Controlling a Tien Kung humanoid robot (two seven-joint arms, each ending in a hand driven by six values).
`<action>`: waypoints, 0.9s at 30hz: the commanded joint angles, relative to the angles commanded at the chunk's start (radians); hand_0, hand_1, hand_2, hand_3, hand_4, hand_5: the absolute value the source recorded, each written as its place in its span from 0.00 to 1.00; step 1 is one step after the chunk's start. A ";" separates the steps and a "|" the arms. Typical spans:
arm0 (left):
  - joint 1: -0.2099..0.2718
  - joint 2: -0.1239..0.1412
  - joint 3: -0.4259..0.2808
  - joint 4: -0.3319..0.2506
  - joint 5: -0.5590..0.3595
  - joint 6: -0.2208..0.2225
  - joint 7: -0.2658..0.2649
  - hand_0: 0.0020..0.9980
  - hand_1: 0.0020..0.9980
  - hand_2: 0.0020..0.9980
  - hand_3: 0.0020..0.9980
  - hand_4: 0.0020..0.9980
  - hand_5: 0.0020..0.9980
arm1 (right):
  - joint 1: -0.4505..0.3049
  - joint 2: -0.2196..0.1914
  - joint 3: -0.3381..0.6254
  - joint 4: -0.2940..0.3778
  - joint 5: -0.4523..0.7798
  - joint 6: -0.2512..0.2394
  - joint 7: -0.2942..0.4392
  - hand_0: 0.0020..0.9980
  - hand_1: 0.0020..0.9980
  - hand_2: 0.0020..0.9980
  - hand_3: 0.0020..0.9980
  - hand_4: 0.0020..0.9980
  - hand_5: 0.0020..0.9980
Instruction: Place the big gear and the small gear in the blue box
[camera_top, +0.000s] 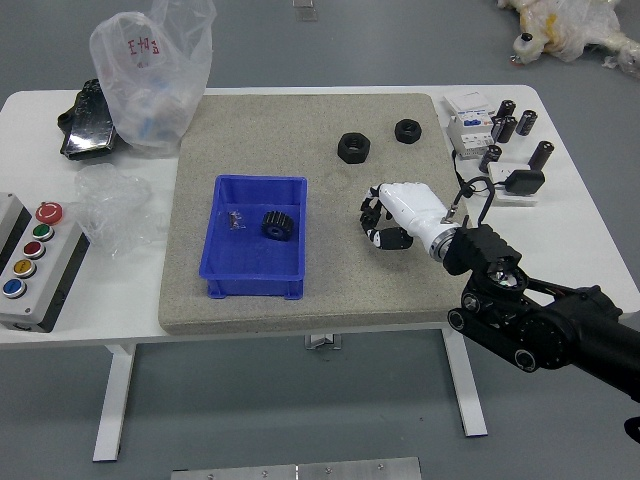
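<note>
Clasping the small gear, the robot hand hides which way the gear's axis points.

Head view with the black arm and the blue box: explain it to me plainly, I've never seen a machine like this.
This is a humanoid robot's workplace, seen from a camera high up on the robot's own side, looking forward and down. The black arm entering from the right is the robot's; its right hand has a white back and black fingers. They seem closed around a small dark piece, probably a gear, though the fingers hide much of it. The left arm is out of view.

On the white table lies a grey-brown mat. On it stands the blue box, holding a black gear and a small metallic part. Two black hexagonal rings lie farther back.
</note>
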 joint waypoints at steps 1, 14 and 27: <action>0.000 0.000 -0.001 0.000 0.001 0.000 0.000 0.67 0.59 0.57 0.65 0.73 0.37 | 0.005 -0.002 0.003 0.022 -0.009 0.001 -0.002 0.29 0.47 0.36 0.41 0.26 0.00; -0.001 -0.001 -0.010 -0.002 0.016 -0.006 0.005 0.67 0.59 0.57 0.66 0.74 0.38 | 0.078 0.133 -0.124 0.188 -0.133 0.060 -0.034 0.37 0.66 0.67 0.61 0.29 0.16; 0.001 -0.001 -0.016 -0.003 0.022 -0.007 0.009 0.67 0.59 0.57 0.66 0.74 0.38 | 0.076 0.141 -0.136 0.174 -0.129 0.074 -0.056 0.42 0.80 0.88 0.82 0.60 0.19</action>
